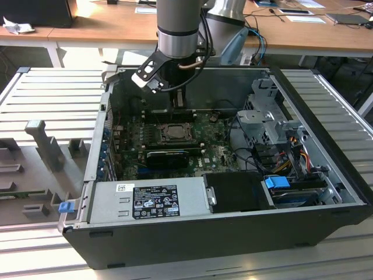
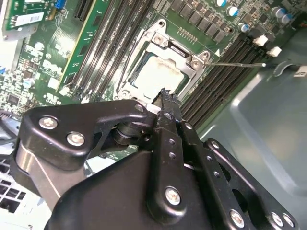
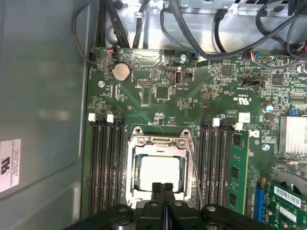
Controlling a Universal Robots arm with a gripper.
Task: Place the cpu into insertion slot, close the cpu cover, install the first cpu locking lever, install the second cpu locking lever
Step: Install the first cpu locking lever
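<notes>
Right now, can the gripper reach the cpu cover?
Probably yes: the gripper, fingers shut, hangs just over one edge of the cpu cover with nothing between them; the memory slots only flank it.

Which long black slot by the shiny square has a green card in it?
The one holding the long green memory card, outermost in its row, farthest from the pale silver square chip. The other long black slots look empty.

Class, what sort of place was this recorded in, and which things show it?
Probably a robotics lab or workshop: a robot arm works over an opened computer case on a slatted metal table, with wooden desks behind.
</notes>
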